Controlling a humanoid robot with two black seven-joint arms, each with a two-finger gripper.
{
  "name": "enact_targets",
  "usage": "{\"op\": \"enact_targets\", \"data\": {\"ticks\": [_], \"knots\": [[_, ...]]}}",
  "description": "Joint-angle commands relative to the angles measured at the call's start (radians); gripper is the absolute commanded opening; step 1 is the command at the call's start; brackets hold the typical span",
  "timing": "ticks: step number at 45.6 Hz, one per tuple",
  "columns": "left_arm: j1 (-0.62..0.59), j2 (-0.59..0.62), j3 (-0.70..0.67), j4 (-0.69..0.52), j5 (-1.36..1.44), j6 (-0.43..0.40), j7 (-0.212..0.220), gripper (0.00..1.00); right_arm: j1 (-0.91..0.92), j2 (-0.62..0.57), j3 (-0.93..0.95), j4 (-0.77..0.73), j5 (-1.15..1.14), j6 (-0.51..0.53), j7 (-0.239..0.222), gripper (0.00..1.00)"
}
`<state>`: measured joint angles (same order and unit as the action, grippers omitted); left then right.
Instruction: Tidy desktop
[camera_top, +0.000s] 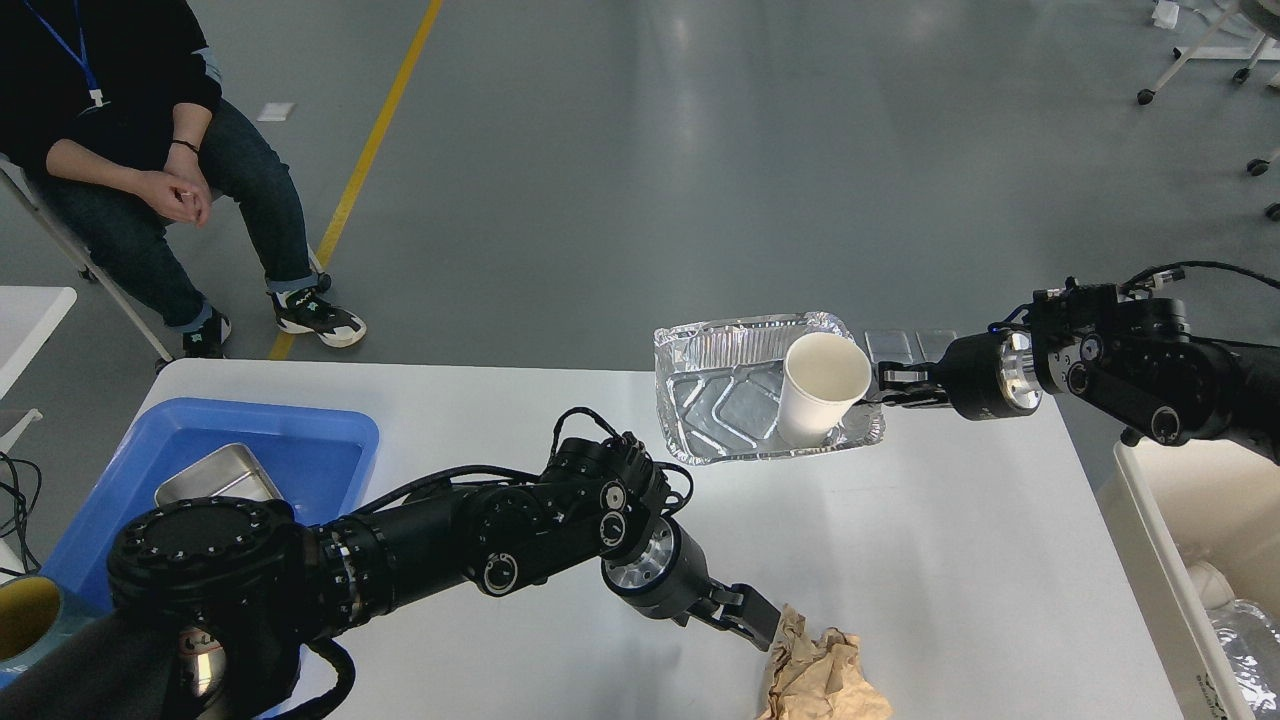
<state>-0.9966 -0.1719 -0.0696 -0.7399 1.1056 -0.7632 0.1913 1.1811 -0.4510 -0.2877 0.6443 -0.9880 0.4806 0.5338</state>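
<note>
A blue plastic tray (330, 425) with a steel pan (215, 478) sits left on the matte white table (960, 560). The left pincer (762, 628) hovers beside crumpled brown paper (822, 678); its opening I cannot tell. The right pincer (890, 383) grips a ribbed foil tray (720, 400) holding a paper cup (818, 388). Tidying looks partway done.

1. The desktop (560, 420) carries a tray (290, 435) at its left end, with a metal pan (215, 478) lying in it.
2. A foil container (735, 405) is held over the far edge, right of centre, with a paper cup (818, 400) standing in it.
3. Crumpled paper (825, 680) lies at the near edge, in front of the foil container.
4. A bin (1165, 560) stands beside the desktop's right end.
</note>
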Motion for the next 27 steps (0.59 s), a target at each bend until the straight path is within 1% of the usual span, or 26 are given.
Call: {"op": "enact_targets", "data": {"ticks": [1, 7, 11, 16, 21, 27], "knots": [[0.012, 0.000, 0.001, 0.002, 0.002, 0.005, 0.000, 0.97, 0.000, 0.000, 0.001, 0.000, 0.000, 0.000, 0.000, 0.00], [0.029, 0.002, 0.027, 0.004, 0.011, 0.008, 0.000, 0.97, 0.000, -0.005, 0.001, 0.000, 0.000, -0.004, 0.000, 0.00], [0.030, 0.002, 0.043, 0.005, 0.010, 0.013, 0.000, 0.95, 0.000, -0.006, 0.001, 0.002, 0.000, -0.005, 0.002, 0.00], [0.030, 0.002, 0.045, 0.005, 0.013, 0.010, 0.000, 0.87, 0.000, -0.008, 0.001, 0.003, 0.000, -0.010, 0.002, 0.00], [0.029, 0.002, 0.045, 0.005, 0.013, 0.012, 0.000, 0.83, 0.000, -0.012, 0.001, 0.008, 0.000, -0.011, 0.002, 0.00], [0.024, 0.005, 0.047, 0.005, 0.014, 0.015, 0.000, 0.69, 0.000, -0.018, 0.001, 0.009, 0.000, -0.011, 0.002, 0.00]]}}
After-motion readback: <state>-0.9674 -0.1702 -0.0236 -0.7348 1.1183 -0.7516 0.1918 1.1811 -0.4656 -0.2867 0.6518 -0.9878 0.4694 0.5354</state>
